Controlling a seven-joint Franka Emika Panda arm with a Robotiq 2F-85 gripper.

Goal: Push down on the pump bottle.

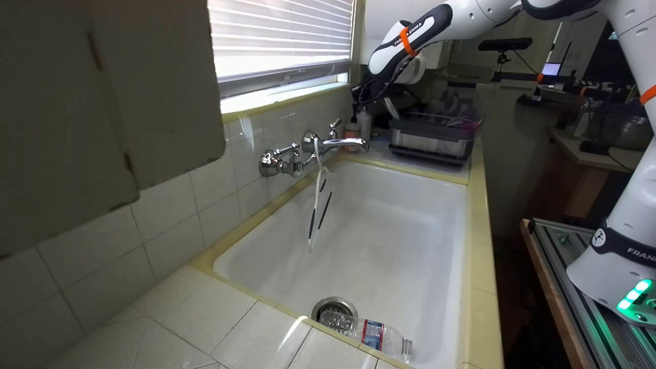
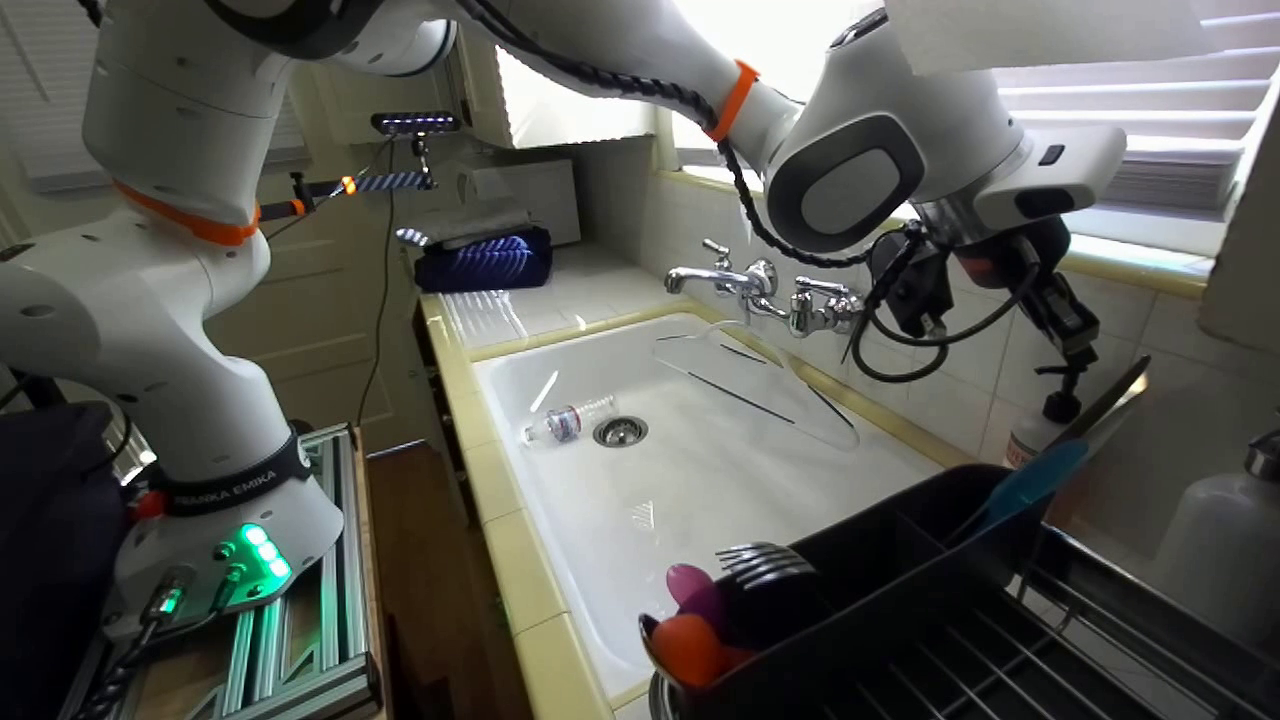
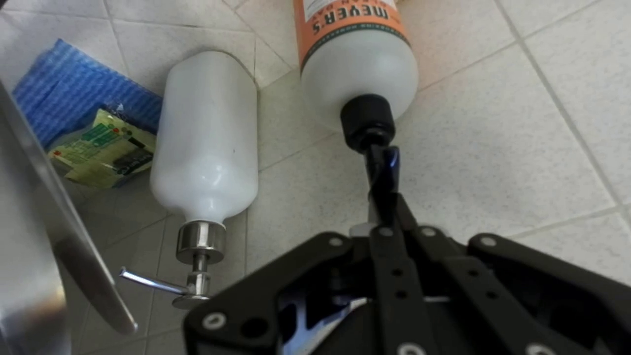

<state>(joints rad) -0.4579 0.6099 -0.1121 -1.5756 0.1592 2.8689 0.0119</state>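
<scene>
Gripper closed over the pump bottle
Black pump at the gripper's tip; white bottle apart, to the left in the wrist view

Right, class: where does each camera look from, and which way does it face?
Wrist view: mounted behind the pincer, which shows, facing the orange-labelled pump bottle.
An exterior view: at the drain end, facing along the sink; arm and base show.
An exterior view: at the dish rack end, facing back along the sink; arm, base and pincer show.
Both exterior views share sink, arm and faucet.
</scene>
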